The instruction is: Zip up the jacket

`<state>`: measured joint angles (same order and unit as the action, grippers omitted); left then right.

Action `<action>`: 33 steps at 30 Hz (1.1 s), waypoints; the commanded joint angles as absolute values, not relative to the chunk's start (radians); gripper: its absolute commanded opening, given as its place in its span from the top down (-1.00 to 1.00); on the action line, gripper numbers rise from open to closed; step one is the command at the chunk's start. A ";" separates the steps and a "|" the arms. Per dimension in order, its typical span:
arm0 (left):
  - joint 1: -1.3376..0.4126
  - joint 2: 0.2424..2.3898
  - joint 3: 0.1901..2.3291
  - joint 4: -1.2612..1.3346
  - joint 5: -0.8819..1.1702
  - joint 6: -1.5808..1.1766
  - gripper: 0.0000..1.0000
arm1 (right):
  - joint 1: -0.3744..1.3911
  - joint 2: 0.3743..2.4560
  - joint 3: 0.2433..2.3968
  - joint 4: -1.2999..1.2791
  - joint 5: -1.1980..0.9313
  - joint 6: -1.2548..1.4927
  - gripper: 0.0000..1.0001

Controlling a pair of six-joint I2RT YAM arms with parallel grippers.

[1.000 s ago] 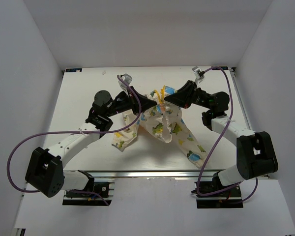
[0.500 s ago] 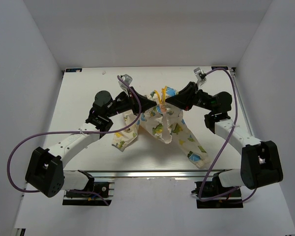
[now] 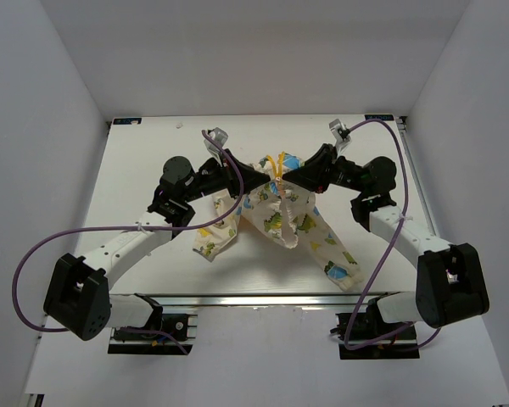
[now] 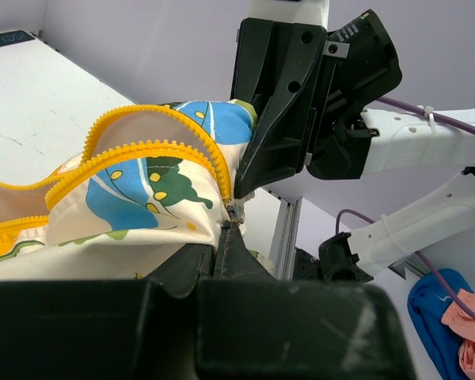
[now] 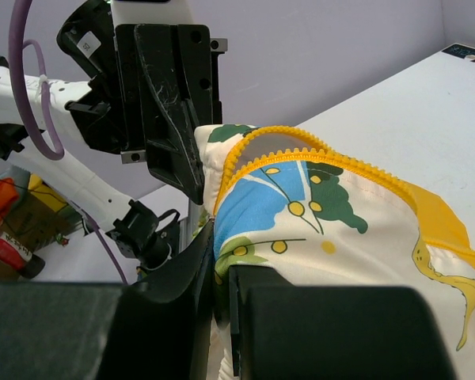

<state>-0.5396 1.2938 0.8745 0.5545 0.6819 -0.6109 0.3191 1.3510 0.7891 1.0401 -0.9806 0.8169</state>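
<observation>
The jacket is cream with blue and green prints and a yellow zipper strip. It hangs bunched between both grippers at the table's middle, lifted at the top. My left gripper is shut on the jacket's fabric beside the zipper slider. My right gripper faces it from the right, shut on the jacket's other front edge. The yellow zipper teeth curve open above the slider and also show in the right wrist view.
The white table is walled at the back and sides. The jacket's sleeves trail toward the near edge. Purple cables loop beside each arm. Off the table lie blue and pink cloths.
The right arm's wrist and elbow have shifted slightly. Both grippers keep their hold on the jacket at the same spot.
</observation>
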 commanded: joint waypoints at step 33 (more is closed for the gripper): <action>-0.540 1.293 0.868 0.638 0.785 -0.660 1.00 | 0.327 1.401 0.799 1.348 -0.922 1.042 1.00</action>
<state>-0.5377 1.3006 0.8742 0.6312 0.7528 -0.6605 0.3210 1.4250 0.7887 1.2530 -0.9668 1.0233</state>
